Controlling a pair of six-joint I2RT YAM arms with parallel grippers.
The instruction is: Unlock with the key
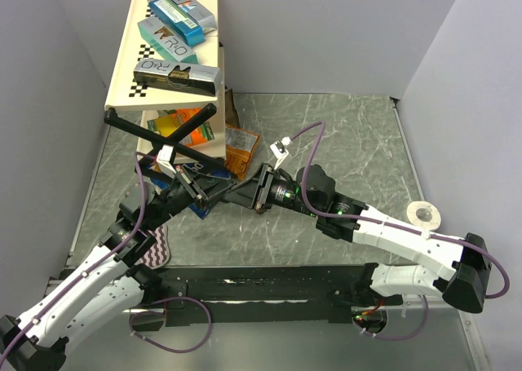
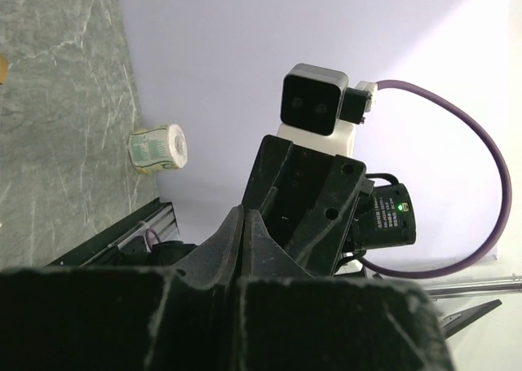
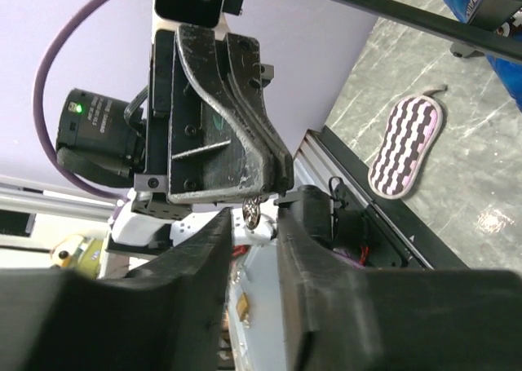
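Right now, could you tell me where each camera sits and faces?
Top external: above and behind, looking down on the table; left arm, right arm show.
Left wrist: on left arm, facing the right gripper; left fingers below.
Right wrist: on right arm, facing the left gripper; right fingers below.
Top and left wrist share the tape roll.

L arm (image 1: 90, 281) is reaching in from lower left, R arm (image 1: 391, 232) from lower right. Left gripper (image 1: 222, 190) and right gripper (image 1: 245, 193) are meeting tip to tip at frame centre, over the grey marbled table (image 1: 351, 143); jaw state is too small to read. Rack (image 1: 130, 53) at upper left is carrying four boxes (image 1: 167, 37) on top, w/ orange packets (image 1: 243, 152) sitting below. Striped pouch (image 1: 161, 247) is lying lower left, partly under L arm. Tape roll (image 1: 424, 214) is sitting at right, beside R arm.
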